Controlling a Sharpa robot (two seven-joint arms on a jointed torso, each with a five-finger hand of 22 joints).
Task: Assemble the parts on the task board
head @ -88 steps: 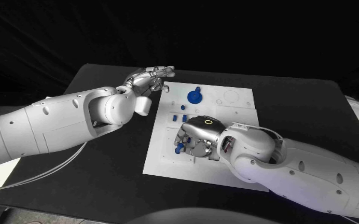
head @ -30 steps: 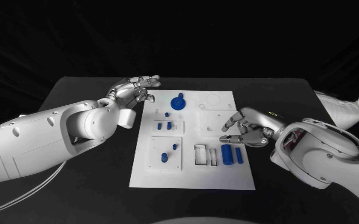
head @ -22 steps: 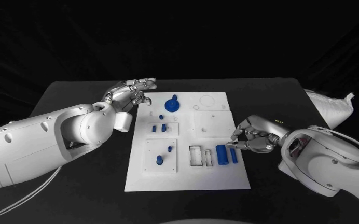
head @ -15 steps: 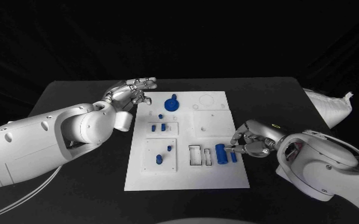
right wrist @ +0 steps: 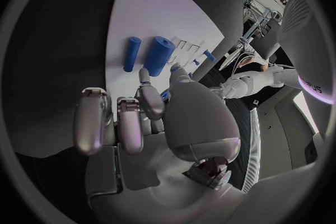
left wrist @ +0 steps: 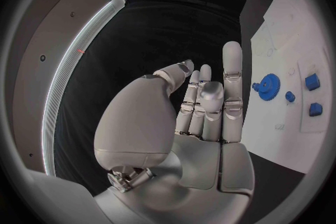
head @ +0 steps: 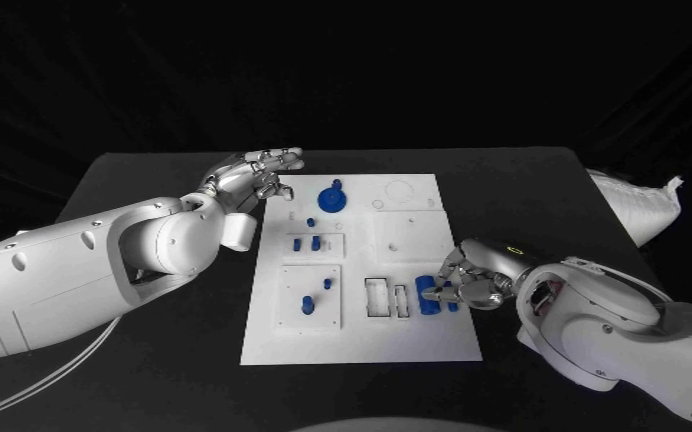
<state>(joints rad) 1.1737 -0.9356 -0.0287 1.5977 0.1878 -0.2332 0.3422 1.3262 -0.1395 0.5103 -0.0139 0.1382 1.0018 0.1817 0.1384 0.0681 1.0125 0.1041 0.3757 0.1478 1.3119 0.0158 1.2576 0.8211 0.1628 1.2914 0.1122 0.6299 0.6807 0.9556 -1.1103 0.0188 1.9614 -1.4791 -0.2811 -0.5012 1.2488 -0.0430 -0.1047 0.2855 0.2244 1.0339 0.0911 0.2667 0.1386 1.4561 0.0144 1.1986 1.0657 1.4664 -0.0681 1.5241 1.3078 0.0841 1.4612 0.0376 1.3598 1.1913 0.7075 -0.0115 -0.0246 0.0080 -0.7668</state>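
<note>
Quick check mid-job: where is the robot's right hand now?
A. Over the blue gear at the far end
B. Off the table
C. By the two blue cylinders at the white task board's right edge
C: the right hand sits beside the two blue cylinders near the white task board's right edge.

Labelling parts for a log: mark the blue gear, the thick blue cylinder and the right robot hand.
blue gear (head: 333, 199): head view, centre of its disc.
thick blue cylinder (right wrist: 159, 54): right wrist view, middle of its side.
right robot hand (head: 473, 277): head view, back of the hand, at the board's right edge.
</note>
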